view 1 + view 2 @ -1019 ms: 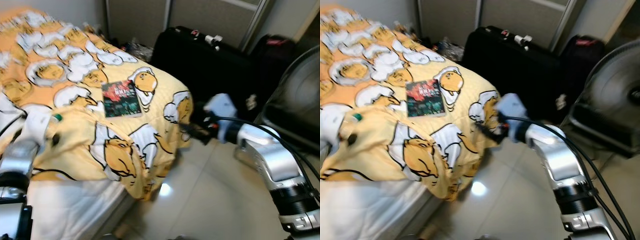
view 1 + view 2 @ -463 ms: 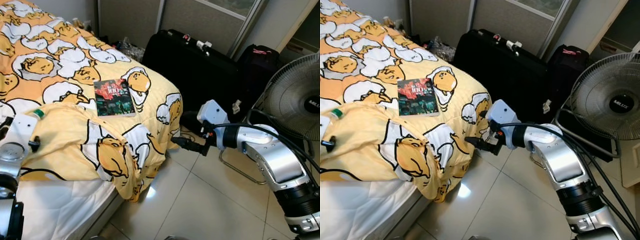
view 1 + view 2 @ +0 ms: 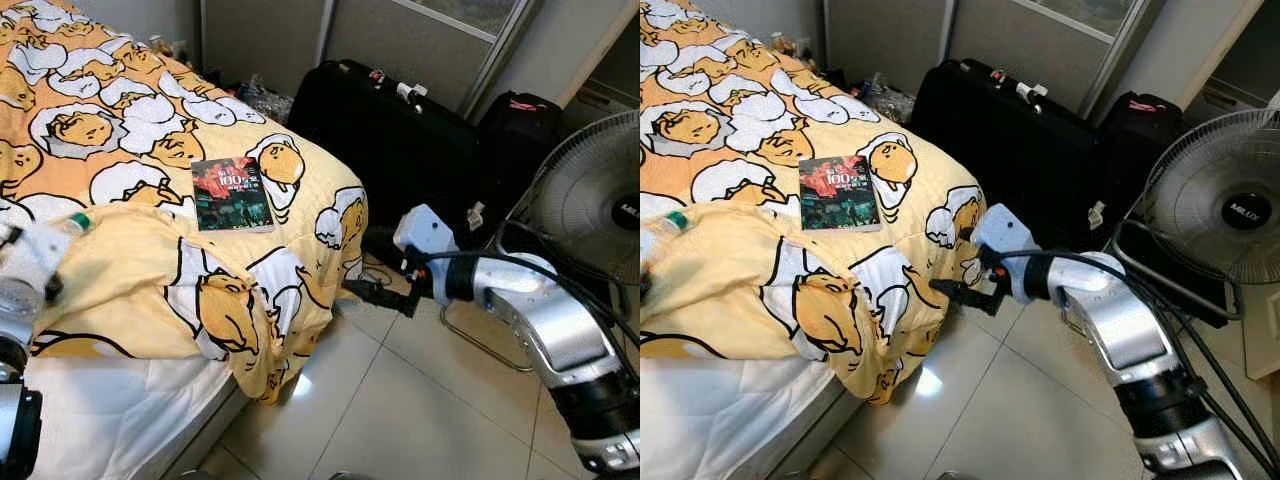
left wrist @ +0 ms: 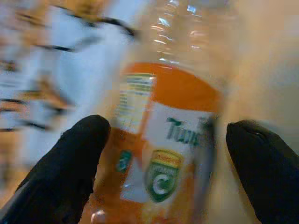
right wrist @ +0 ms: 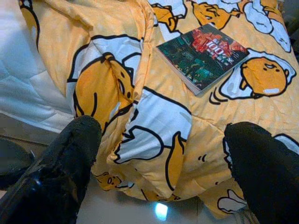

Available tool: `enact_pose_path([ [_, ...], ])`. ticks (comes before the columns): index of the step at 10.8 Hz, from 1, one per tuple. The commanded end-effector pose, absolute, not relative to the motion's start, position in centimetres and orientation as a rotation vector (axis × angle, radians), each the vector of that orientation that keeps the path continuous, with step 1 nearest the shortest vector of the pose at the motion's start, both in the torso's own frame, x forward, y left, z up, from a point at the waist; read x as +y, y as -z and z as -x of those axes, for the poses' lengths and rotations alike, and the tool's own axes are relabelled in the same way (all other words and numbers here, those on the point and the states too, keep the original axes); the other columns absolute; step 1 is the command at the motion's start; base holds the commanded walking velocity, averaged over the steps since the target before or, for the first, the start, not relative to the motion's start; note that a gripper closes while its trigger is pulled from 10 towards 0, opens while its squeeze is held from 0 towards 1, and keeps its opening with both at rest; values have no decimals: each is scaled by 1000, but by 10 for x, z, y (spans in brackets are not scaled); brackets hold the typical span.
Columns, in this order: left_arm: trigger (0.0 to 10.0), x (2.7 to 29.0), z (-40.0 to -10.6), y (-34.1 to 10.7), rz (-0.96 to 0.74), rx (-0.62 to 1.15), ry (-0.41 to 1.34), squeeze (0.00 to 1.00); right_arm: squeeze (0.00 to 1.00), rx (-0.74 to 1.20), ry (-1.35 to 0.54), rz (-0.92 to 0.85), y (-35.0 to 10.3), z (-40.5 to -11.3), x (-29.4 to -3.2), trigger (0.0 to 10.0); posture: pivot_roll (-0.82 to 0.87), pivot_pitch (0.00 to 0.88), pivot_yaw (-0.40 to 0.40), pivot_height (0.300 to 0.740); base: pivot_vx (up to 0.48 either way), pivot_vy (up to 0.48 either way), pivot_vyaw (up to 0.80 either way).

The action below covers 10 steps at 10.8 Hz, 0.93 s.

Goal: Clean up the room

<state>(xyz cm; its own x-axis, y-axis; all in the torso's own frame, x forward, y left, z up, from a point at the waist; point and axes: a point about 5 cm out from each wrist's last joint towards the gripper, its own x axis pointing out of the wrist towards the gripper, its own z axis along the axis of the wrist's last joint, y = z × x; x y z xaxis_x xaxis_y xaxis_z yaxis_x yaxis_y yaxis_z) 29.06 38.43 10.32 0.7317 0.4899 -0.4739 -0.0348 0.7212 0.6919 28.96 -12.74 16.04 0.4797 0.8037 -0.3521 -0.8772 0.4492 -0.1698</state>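
Observation:
A clear plastic bottle (image 4: 163, 140) with an orange label lies on the yellow duvet (image 3: 150, 270), its green cap (image 3: 80, 219) poking out by my left wrist. In the blurred left wrist view, my left gripper (image 4: 163, 154) is open with the bottle between its two black fingers (image 4: 70, 158), a gap on each side. A dark paperback book (image 3: 231, 194) lies flat on the duvet near the bed's corner. My right gripper (image 3: 355, 292) hangs open and empty over the floor beside that corner, pointing at the bed. The book (image 5: 202, 57) lies beyond its spread fingers (image 5: 70, 154).
The bed has a white mattress (image 3: 120, 420) under the rumpled duvet. A black suitcase (image 3: 400, 130) and a dark bag (image 3: 520, 125) stand against the back wall. A standing fan (image 3: 1225, 205) is on the right. Pale tiled floor (image 3: 400, 410) stretches in front of me.
The view has steadied after motion blur. My left wrist has slid a little toward the left edge of the picture. The right gripper stays by the bed corner.

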Motion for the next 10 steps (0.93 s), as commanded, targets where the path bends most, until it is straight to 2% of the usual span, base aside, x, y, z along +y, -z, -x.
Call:
enact_pose_path([
  [1,10000,373,-296,-99,-644,707,-247,0,0,244,-1038,353,-162,-288,-135,10000,-286,0,-163,740,0,0,0],
  [4,10000,353,-300,-88,-553,798,2,0,0,244,-1069,324,-163,-285,-132,10000,-278,0,-154,740,0,0,0],
  [5,9373,354,-300,-88,-539,795,4,0,0,253,-1129,301,-164,-280,-129,10000,-277,0,-151,740,0,0,0],
  [6,4902,354,-301,-90,-546,787,-8,0,0,265,-1165,291,-164,-277,-129,10000,-274,0,-148,740,0,0,0],
  [7,0,355,-302,-92,-542,780,-20,0,0,296,-1222,253,-163,-271,-130,10000,-270,0,-144,740,0,0,0],
  [10,0,358,-302,-95,-535,760,-44,0,0,328,-1256,260,-159,-266,-134,10000,-261,0,-124,740,0,0,0],
])
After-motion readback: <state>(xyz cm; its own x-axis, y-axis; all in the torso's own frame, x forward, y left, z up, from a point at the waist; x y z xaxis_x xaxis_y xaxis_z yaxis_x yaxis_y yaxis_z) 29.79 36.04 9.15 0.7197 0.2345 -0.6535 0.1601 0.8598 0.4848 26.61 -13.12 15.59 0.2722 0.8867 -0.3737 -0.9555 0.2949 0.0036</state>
